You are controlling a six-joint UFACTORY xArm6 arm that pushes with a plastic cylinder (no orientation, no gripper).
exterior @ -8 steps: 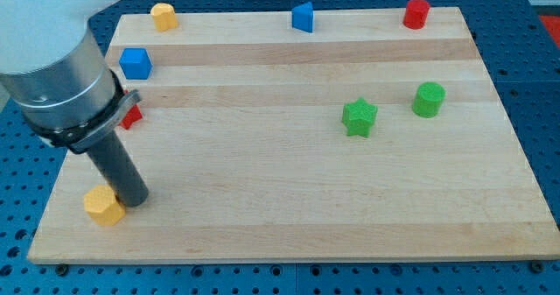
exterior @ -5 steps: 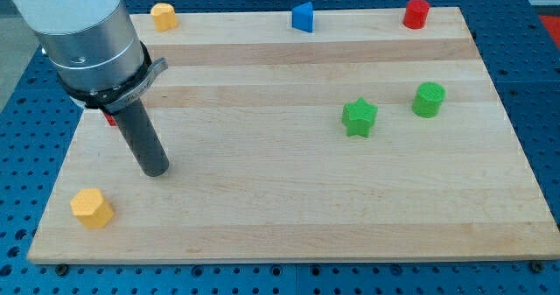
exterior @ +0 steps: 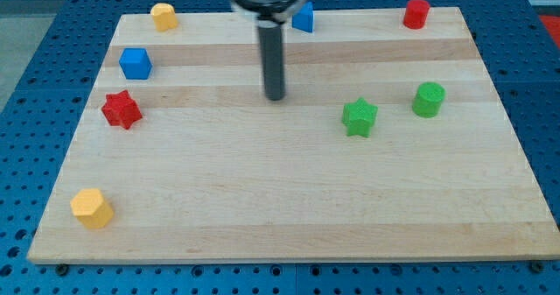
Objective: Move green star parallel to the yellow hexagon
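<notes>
Now: yellow blocks 2 | blue 2 | red 2 | green 2 | my tip (exterior: 276,97) touching none

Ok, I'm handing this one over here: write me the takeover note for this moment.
My tip is on the board's upper middle, touching no block, to the left of the green star and a little above it.
The green star sits right of centre, with the green cylinder to its right.
There are two yellow blocks: a hexagon near the bottom-left corner, a heart at the top-left edge. The task names the hexagon.
Done: nothing shows the star pushed yet.
Left: reach the star and slide it until it lines up with the hexagon.
</notes>
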